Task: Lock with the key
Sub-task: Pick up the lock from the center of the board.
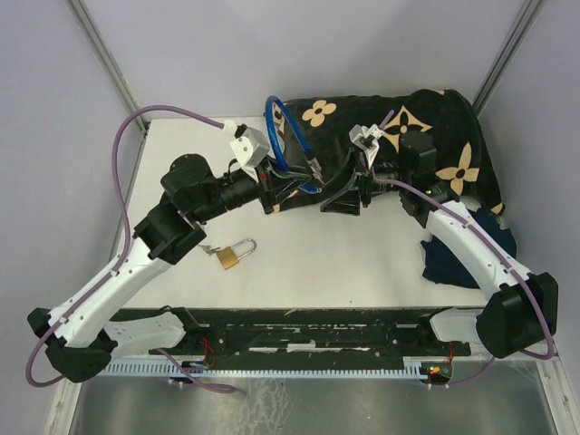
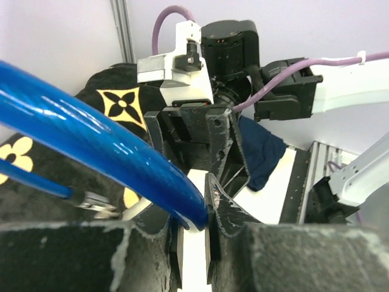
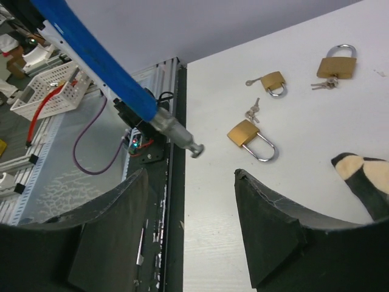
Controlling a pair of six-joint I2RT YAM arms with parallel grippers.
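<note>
A blue cable lock [image 1: 283,136] loops up in front of a black bag with beige flowers [image 1: 435,127]. My left gripper [image 1: 275,188] is shut on the blue cable [image 2: 91,134], which is pinched between its fingertips [image 2: 194,213]. The cable's metal pin end [image 3: 179,135] hangs free just ahead of my right gripper [image 3: 190,173], which is open and empty. My right gripper [image 1: 349,195] faces the left one closely. A brass padlock [image 1: 234,256] with keys [image 1: 210,249] lies on the white table. The right wrist view shows three brass padlocks, the nearest [image 3: 246,134] with keys [image 3: 251,112].
A dark blue cloth [image 1: 453,258] lies at the right under my right arm. The table's near edge has a black rail [image 1: 317,331]. Two more padlocks [image 3: 275,82] [image 3: 337,61] lie further left on the table.
</note>
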